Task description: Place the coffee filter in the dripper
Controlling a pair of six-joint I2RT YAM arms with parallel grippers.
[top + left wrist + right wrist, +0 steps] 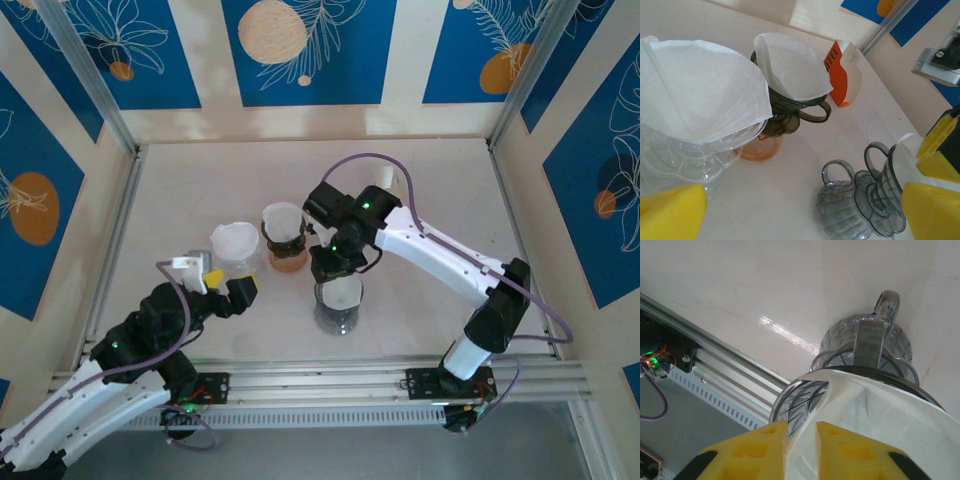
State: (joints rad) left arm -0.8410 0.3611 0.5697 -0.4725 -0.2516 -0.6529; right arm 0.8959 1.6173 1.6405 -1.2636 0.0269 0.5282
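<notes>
- The filter (875, 425) sits opened out in the grey dripper (800, 402), its near edge rising between the right fingers (782, 442).
- The right fingers are nearly shut but opening around that edge. Only a thin strip of white paper shows between the yellow pads.
- Just beyond the right fingers, past the dripper's rim, is a ribbed glass jug (865, 335) with its handle pointing away. The dripper stands on the jug.
- The left fingers (242, 289) are spread wide and grip nothing.
- Ahead of the left fingers, on their left side, stands a clear dripper (695, 150) with its own white paper.
- Further ahead, between the two pads, a green dripper (790, 107) with paper rests on an orange pot (760, 147).
- Beyond it, well away from the left fingers, an orange and white box (845, 72) stands on the table (790, 180).
</notes>
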